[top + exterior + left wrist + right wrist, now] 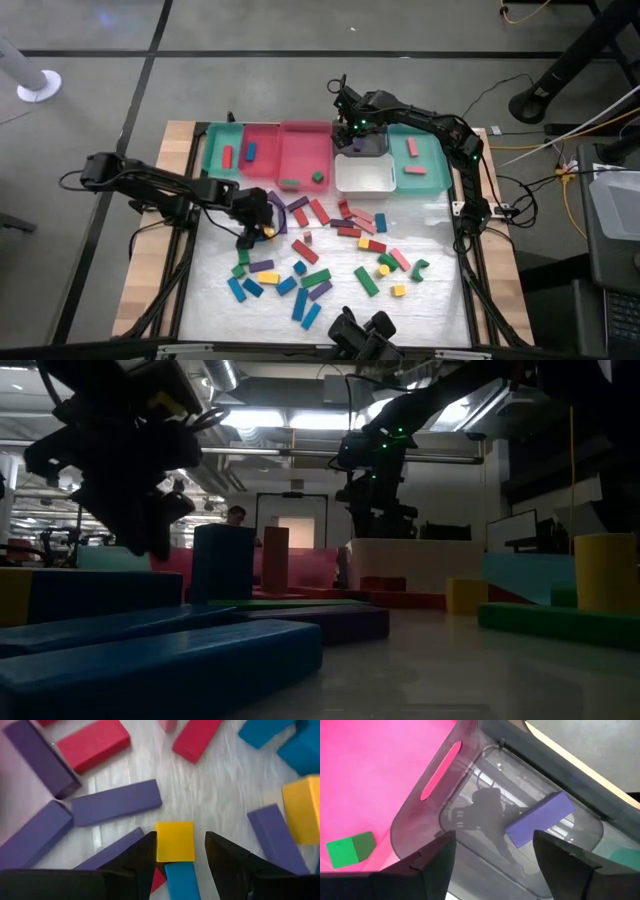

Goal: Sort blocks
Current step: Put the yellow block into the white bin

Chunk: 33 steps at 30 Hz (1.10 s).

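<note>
Yellow block [175,841] sits between the left claw's [180,851] parted fingers; right claw [495,851] gapes wide over a purple block [540,819].

The left arm reaches in from the table's left edge, bent at the elbow, its wrist tipped down so that the left gripper [262,232] hangs low over the table's middle-left. Its two dark fingers [140,862] stand parted (a clear gap shows between them in the wrist view). The right arm arches from the right edge toward the table's far side, and the right gripper [357,140] points downward there, jaws spread wide.
</note>
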Tool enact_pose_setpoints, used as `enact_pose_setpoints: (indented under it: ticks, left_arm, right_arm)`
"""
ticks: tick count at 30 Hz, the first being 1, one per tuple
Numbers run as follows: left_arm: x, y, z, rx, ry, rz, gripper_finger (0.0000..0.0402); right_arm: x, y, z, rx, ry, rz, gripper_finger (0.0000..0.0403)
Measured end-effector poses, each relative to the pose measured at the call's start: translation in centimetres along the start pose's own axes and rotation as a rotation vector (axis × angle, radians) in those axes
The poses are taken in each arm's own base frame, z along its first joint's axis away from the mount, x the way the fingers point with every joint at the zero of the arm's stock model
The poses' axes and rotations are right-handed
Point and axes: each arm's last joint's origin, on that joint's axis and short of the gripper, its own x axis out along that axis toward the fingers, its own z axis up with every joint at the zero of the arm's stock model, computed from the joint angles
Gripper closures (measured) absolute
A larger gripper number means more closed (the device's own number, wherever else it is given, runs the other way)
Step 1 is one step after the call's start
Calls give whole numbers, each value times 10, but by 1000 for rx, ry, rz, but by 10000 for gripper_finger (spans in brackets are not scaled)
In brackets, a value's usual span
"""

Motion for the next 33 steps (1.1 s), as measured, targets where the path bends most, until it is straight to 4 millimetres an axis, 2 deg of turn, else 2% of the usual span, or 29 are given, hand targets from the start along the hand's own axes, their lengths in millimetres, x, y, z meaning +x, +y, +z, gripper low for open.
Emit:
enact_pose_setpoints:
  ticks: [10, 16, 28, 33]
  left_arm:
    - [14, 0, 0, 27, 42, 66, 246]
    - [15, 0, 1, 27, 41, 65, 246]
    - [36, 3, 6, 27, 25, 62, 246]
    - [37, 3, 7, 29, 8, 63, 246]
  right_arm:
    - [0, 0, 0, 0, -1, 0, 139]
    - [0, 0, 0, 0, -1, 0, 139]
    - [0, 0, 0, 0, 3, 10, 139]
    - [0, 0, 0, 0, 3, 11, 139]
